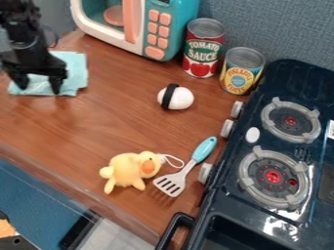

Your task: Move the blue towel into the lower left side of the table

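In the camera view, we find the light blue cloth towel lying flat, slightly creased, at the upper left of the brown wooden worktop. The black two-finger hand is over it, released, its fingers apart. We expect the towel to be light, limp and hard to damage; pinching up a fold between the fingers should hold better than a thin border. We judge there is room toward the lower left, short of the slanting front edge and beside the yellow plush duck.
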Action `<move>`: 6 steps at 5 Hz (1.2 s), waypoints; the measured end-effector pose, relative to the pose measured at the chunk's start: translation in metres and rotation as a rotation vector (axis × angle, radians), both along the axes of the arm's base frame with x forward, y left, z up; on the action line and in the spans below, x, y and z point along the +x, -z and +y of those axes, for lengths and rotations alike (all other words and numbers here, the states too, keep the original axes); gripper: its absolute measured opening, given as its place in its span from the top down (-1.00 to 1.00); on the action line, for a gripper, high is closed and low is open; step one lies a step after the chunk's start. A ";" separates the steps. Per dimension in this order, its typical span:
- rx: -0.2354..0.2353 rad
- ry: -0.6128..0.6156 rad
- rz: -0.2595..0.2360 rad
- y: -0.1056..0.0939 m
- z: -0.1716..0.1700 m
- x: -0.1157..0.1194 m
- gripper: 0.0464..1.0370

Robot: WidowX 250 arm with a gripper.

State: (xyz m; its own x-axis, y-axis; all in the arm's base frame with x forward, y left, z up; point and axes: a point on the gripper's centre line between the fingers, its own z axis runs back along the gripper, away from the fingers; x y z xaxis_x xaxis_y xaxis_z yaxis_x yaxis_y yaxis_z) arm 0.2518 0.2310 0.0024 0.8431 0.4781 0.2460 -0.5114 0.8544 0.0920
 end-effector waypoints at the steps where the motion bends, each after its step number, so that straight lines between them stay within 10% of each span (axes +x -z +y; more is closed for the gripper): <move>1: 0.018 -0.019 0.032 0.001 0.002 -0.026 -0.92; 5: -0.021 -0.065 0.095 -0.002 -0.020 -0.078 -0.92; 6: -0.032 -0.052 0.046 -0.019 -0.028 -0.075 -0.92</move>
